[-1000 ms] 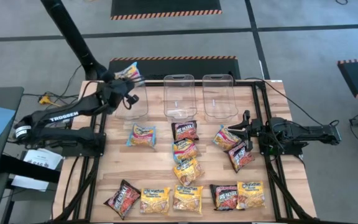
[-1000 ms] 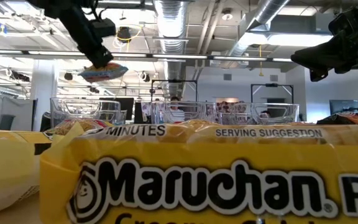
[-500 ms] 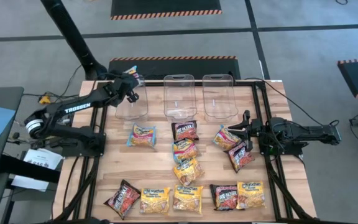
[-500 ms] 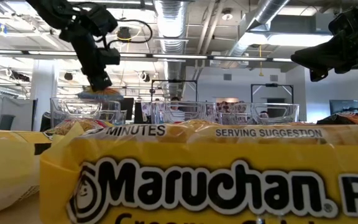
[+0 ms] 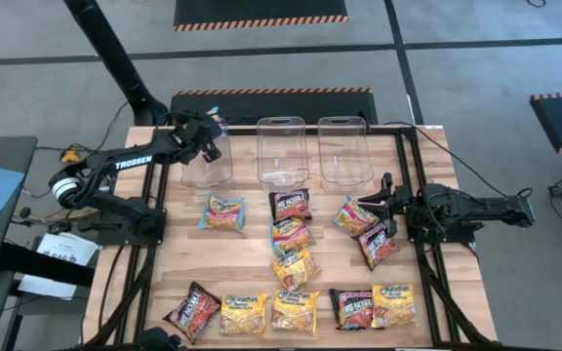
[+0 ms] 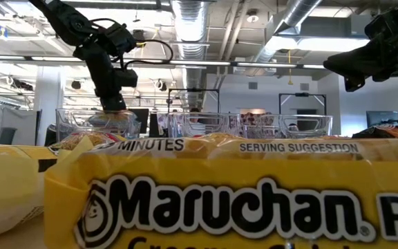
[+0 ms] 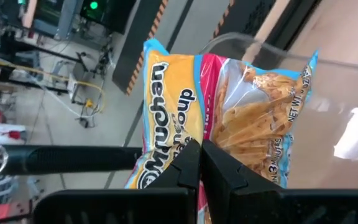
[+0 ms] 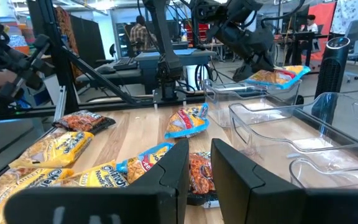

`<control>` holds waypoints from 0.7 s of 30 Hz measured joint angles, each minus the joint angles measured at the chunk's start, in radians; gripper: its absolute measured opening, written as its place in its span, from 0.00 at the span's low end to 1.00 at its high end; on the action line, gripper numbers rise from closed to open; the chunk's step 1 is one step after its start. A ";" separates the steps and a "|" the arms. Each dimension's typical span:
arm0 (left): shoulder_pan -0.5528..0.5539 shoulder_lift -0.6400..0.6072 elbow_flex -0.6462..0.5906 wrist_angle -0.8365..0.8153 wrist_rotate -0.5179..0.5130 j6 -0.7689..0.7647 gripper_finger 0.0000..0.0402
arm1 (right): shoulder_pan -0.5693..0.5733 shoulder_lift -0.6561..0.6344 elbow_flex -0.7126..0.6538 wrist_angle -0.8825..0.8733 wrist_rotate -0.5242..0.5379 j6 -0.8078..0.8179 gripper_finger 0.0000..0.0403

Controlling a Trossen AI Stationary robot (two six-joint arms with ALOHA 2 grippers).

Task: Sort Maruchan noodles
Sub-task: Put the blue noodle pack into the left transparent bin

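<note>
My left gripper [image 5: 203, 136] is shut on a light blue-pink Maruchan packet [image 7: 241, 106] over the leftmost clear bin [image 5: 206, 164] at the table's far edge. The right wrist view shows that packet [image 8: 276, 76] lying about level at the bin's rim. My right gripper [image 8: 199, 163] is open and hovers above the packets near the table's right side [image 5: 383, 207], touching nothing. Several more packets lie flat on the wood: a light blue-pink one [image 5: 222, 212], a black-red one [image 5: 291, 204], yellow-orange ones [image 5: 294, 265] and a row along the near edge [image 5: 296, 310]. My left gripper pinches the light blue-pink packet between its two fingers [image 7: 188, 163] at the pink band near the packet's middle [image 7: 199, 127]. The fingers slant down from the table's left side. The packet sticks out past the fingertips over the bin's opening; whether it touches the rim I cannot tell.
Two more clear bins [image 5: 282, 151] [image 5: 345, 149] stand beside the left one along the far edge. A yellow packet [image 6: 240, 200] lies right before the low camera and fills most of that view. Black rails run along both table sides [image 5: 410, 175].
My left gripper has moved a little toward the table's right and far edge, tipped its fingers downward and come down, still shut. The light blue-pink packet has dropped from well above the leftmost bin to the level of its rim.
</note>
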 joint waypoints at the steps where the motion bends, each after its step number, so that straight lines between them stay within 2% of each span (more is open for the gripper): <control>1: 0.000 0.000 0.000 0.000 0.008 0.000 0.00 | 0.000 0.000 0.000 0.000 0.000 0.000 0.24; 10: 0.038 0.000 0.000 -0.030 0.041 -0.005 0.00 | 0.000 0.000 0.000 0.000 0.000 0.000 0.24; 21: 0.117 0.000 0.000 -0.059 0.185 -0.046 0.00 | 0.000 0.000 0.000 0.000 0.000 -0.001 0.24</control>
